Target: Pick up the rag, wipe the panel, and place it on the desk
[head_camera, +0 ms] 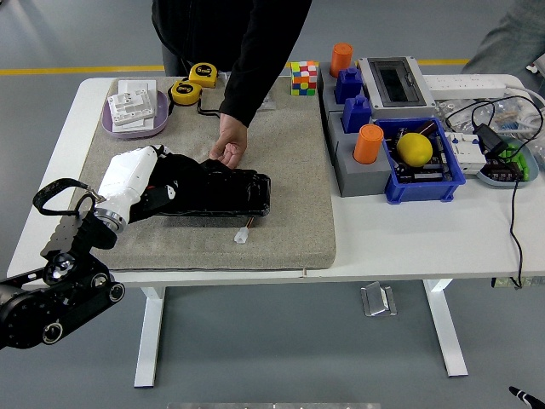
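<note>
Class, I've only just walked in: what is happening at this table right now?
The robot's left hand lies on the left end of a long glossy black panel resting on a beige felt mat. A black rag is under the hand. A person across the table steadies the panel's far edge with one hand. The robot's right arm is out of view.

Panel [223, 192] on mat [289, 170] left of bins [421, 170], tape measures [192, 83] behind, tray [136, 115] far left
</note>
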